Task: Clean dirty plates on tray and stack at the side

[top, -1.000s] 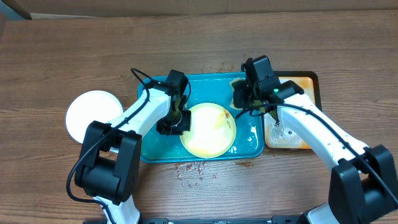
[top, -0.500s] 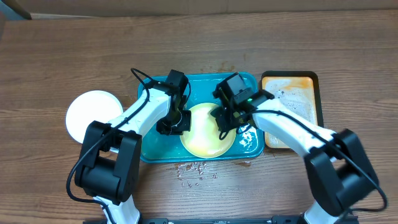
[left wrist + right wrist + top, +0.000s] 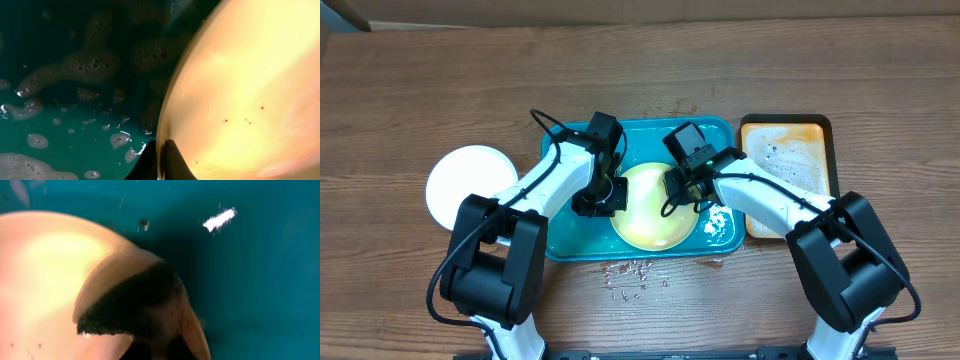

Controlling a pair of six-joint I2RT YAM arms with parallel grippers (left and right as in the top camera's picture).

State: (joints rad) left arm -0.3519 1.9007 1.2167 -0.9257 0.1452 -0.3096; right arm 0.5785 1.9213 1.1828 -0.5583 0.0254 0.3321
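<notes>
1 plate is in play, the pale yellow-green plate [image 3: 645, 222] lying flat in the teal tray [image 3: 558, 238]: its left rim sits between the nearly closed jaws of the left gripper [image 3: 601, 197], which pinch it edge-on, so the dish spreads away to that gripper's right. The right gripper [image 3: 683, 190] is nearer the plate's face, tilted down over its right half with a dark-edged scrub pad [image 3: 131, 305] clamped in its jaws and pressed to the surface; I'd judge the wipe must run from those jaws toward the pinched rim.
</notes>
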